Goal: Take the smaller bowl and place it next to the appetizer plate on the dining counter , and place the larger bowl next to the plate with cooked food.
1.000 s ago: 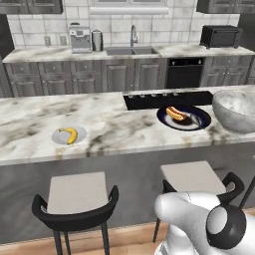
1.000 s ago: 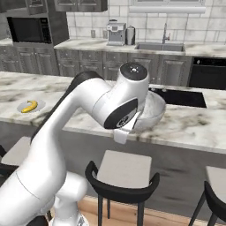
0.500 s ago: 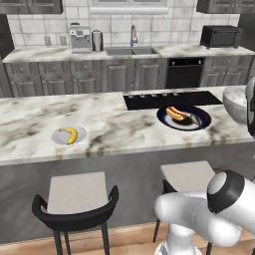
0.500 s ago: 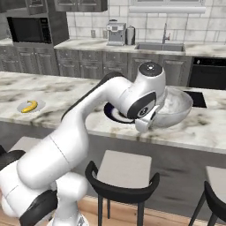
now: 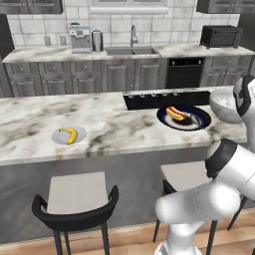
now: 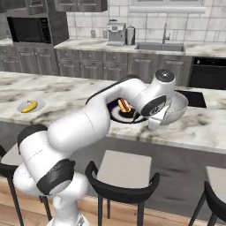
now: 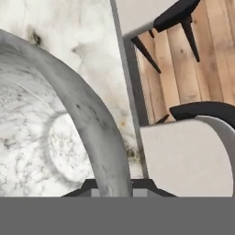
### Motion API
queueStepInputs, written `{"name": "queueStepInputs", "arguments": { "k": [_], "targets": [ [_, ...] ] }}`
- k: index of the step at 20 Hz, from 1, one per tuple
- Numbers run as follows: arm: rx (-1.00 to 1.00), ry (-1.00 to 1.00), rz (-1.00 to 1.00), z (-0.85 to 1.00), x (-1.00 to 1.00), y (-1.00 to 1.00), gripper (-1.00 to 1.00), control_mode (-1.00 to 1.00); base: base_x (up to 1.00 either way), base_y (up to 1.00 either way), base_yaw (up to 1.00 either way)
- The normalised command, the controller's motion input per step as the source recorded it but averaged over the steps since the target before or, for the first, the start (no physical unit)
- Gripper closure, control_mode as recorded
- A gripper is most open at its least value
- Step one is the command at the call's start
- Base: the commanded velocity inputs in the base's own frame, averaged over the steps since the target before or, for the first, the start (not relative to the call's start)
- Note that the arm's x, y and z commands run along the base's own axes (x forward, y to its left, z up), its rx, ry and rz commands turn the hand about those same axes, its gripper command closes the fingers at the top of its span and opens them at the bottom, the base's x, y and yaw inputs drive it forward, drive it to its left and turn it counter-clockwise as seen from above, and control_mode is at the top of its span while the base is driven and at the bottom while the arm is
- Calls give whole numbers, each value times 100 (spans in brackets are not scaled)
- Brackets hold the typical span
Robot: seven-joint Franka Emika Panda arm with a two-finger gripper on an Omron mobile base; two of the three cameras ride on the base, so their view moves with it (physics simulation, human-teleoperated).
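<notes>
My gripper (image 6: 159, 118) is shut on the near rim of the larger bowl (image 6: 177, 107), deep, grey-white and speckled. The bowl (image 5: 225, 105) hangs low over the dining counter (image 5: 114, 124), just right of the dark plate with the hot dog (image 5: 184, 117); I cannot tell whether it touches the top. In the hand view the bowl's rim (image 7: 92, 124) runs down between my fingertips (image 7: 112, 189). The pale appetizer plate with the banana (image 5: 68, 135) lies far to the left on the counter (image 6: 66, 95). The red smaller bowl is out of view.
Bar stools (image 5: 74, 196) (image 5: 185, 174) (image 6: 123, 170) stand against the counter's near side. A black cooktop (image 5: 164, 98) lies behind the dark plate. The counter edge is close to the bowl, with a stool seat (image 7: 183, 156) and wooden floor (image 7: 206, 55) below.
The arm has shifted the grey bowl slightly, still just right of the hot dog plate, and the hand has turned.
</notes>
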Motion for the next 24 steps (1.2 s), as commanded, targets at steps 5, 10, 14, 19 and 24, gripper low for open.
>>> {"name": "queueStepInputs", "arguments": {
  "k": [5, 10, 14, 19, 24],
  "targets": [
    [0, 0, 5, -10, 32, -67, 100, -100, 0, 0, 0],
    [0, 0, 0, -14, 24, -32, 100, -100, 0, 0, 0],
    [0, 0, 0, -47, 19, 2, 100, -100, 0, 0, 0],
    [0, 0, 0, -49, 20, 1, 100, -100, 0, 0, 0],
    [0, -1, 0, -36, 38, -3, 100, -100, 0, 0, 0]
  ]
}}
